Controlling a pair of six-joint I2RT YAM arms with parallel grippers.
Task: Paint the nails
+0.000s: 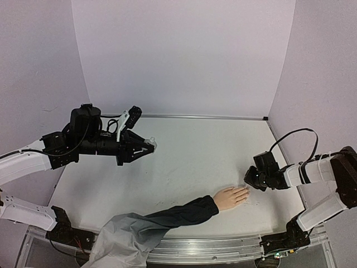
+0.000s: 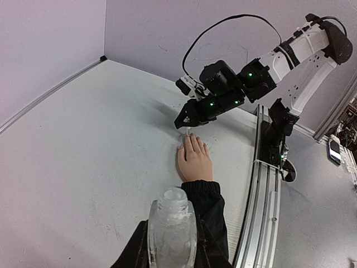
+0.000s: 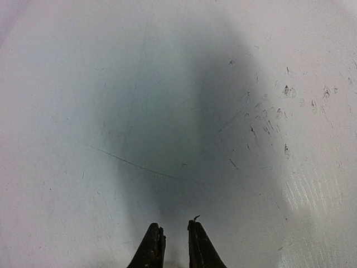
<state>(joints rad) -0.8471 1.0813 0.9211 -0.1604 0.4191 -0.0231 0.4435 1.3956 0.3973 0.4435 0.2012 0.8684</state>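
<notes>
The pale peach mannequin hand [image 1: 231, 196] with a dark navy sleeve [image 1: 178, 214] lies flat on the white table, fingers pointing right. Its nails [image 2: 193, 138] are skin-toned and barely distinguishable. My right gripper [image 1: 247, 180] hovers just past the fingertips, with a small clear whitish item [image 2: 186, 133] at its tips. In the right wrist view its fingers [image 3: 152, 245] stand nearly together over bare table. My left gripper [image 1: 149, 146] is held high at the left, shut on a clear open bottle [image 2: 172, 229]. The hand also shows in the left wrist view [image 2: 195, 164].
A grey cloth [image 1: 125, 237] covers the sleeve's lower end at the near table edge. A metal rail [image 2: 262, 190] runs along that edge. Lilac walls close in the back and sides. Dark scuff marks [image 3: 273, 120] spot the table by the right gripper.
</notes>
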